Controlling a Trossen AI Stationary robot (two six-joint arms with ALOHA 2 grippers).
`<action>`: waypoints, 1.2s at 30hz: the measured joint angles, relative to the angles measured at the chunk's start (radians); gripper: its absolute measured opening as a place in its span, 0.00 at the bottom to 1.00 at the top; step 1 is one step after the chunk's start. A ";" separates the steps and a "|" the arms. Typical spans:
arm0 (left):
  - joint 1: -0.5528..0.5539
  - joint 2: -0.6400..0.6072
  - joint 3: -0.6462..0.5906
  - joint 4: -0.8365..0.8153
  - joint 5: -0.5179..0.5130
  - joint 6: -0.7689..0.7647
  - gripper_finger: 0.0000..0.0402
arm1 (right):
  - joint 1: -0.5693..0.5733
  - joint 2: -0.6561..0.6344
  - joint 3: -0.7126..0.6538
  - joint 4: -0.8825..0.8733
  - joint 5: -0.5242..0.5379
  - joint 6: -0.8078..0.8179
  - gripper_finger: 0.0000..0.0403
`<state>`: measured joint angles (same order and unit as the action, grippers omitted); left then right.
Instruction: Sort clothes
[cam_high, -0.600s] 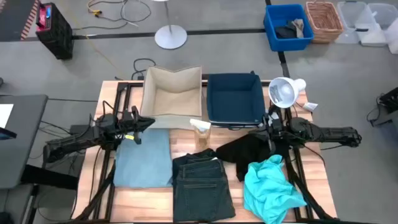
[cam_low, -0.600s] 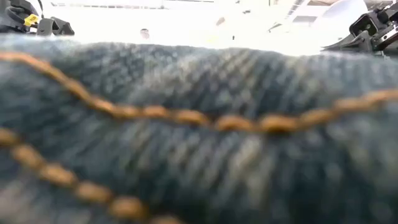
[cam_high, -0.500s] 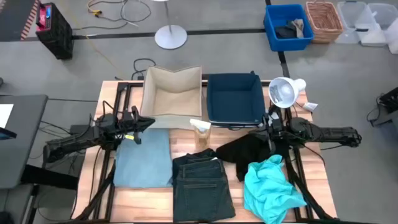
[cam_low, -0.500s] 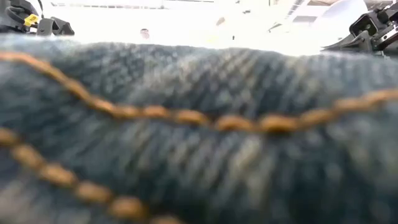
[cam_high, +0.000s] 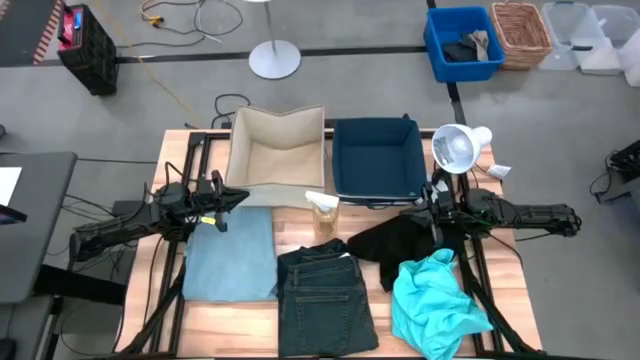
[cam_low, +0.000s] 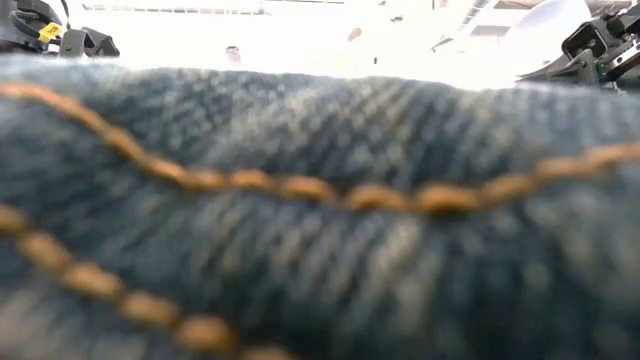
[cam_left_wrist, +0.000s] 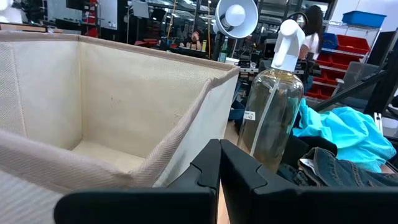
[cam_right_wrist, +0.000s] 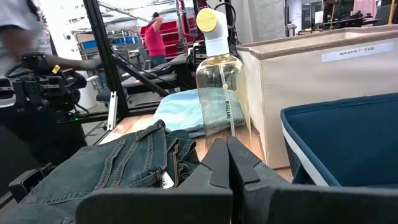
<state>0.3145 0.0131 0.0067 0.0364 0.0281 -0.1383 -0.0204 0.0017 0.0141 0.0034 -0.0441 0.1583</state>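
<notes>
Over the table (cam_high: 300, 325), both end effectors hang closed and empty: left end effector (cam_high: 238, 197) above the pale blue cloth (cam_high: 230, 258), right end effector (cam_high: 419, 207) above the black garment (cam_high: 395, 243).

A wooden table (cam_high: 300, 222) fills the middle of the high view. Along its upper edge stand a beige fabric box (cam_high: 276, 157) and, to its right, a navy fabric box (cam_high: 378, 160) — a spray bottle (cam_high: 323, 209) stands just below the gap between them. Across the lower half lie four garments — pale blue cloth (cam_high: 231, 258) at left, folded jeans (cam_high: 324, 300) in the centre, a black garment (cam_high: 398, 243), and a turquoise top (cam_high: 434, 304) at lower right.
</notes>
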 joint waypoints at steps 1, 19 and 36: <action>0.000 0.000 0.000 0.000 0.000 0.000 0.01 | 0.000 0.000 0.000 0.000 0.000 0.000 0.00; 0.000 0.000 0.000 0.000 0.000 0.000 0.01 | 0.000 0.000 0.000 0.000 0.000 0.000 0.00; 0.001 0.005 0.047 0.121 0.167 -1.060 0.01 | 0.000 0.000 0.000 0.000 0.000 0.000 0.00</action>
<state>0.3153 0.0185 0.0532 0.1576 0.1947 -1.1988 -0.0204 0.0017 0.0142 0.0036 -0.0442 0.1581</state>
